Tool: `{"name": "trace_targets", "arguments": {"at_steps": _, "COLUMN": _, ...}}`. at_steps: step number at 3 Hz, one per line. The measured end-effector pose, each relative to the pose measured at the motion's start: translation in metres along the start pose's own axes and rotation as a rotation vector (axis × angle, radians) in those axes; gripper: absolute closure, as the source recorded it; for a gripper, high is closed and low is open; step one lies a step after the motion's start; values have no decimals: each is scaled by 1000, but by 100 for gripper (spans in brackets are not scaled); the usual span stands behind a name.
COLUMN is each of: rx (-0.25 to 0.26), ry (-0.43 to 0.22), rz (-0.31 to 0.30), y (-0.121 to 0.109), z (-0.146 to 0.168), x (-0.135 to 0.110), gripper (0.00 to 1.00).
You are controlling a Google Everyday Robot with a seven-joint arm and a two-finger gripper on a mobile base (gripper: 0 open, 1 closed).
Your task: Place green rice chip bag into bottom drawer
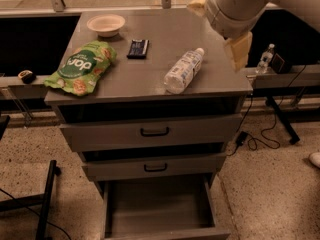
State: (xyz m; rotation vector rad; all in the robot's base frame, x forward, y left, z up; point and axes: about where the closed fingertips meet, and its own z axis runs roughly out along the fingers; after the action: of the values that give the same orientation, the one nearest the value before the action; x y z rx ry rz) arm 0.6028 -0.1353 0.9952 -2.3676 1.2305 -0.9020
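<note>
**Chip bag on the cabinet top, bottom drawer pulled out**

A grey metal cabinet (150,84) stands on a speckled floor (270,194), with a low ledge (290,76) running behind it on both sides and dark panels beyond. Its two upper drawers, the top drawer (110,134) and the middle drawer (115,169), each carry a black handle and sit slightly forward. The bottom drawer (160,209) is drawn well out toward the near side, showing its plain grey inside.

The green rice chip bag (82,66) lies flat at the left near corner of the cabinet top, logo up, its edge just over the rim. The robot arm (235,9) fills the far right corner, above the cabinet's right edge, with a tan finger (239,50) hanging from it. The gripper itself is in view, fully open. Bag and arm are well apart, on opposite sides of the top.

Between them a clear water bottle (183,70) lies on its side, cap pointing far-right. A small black object (138,48) lies just right of the bag, and a pale bowl (106,24) sits beyond it. A second small bottle (266,58) stands on the right ledge; cables (260,139) trail on the floor below.
</note>
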Motion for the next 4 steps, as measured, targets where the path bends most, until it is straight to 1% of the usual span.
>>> {"name": "trace_targets", "arguments": {"at_steps": 1, "rx": 119, "ry": -38, "rz": -131, "y": -47, "z": 7, "x": -4, "gripper": 0}}
{"name": "trace_targets", "arguments": {"at_steps": 2, "rx": 126, "ry": -32, "rz": -166, "y": -49, "z": 4, "x": -2, "gripper": 0}}
{"name": "trace_targets", "arguments": {"at_steps": 3, "rx": 146, "ry": -120, "rz": -210, "y": -58, "z": 8, "x": -16, "gripper": 0}}
{"name": "trace_targets", "arguments": {"at_steps": 4, "rx": 215, "ry": -377, "rz": -338, "y": -100, "z": 15, "x": -79, "gripper": 0}}
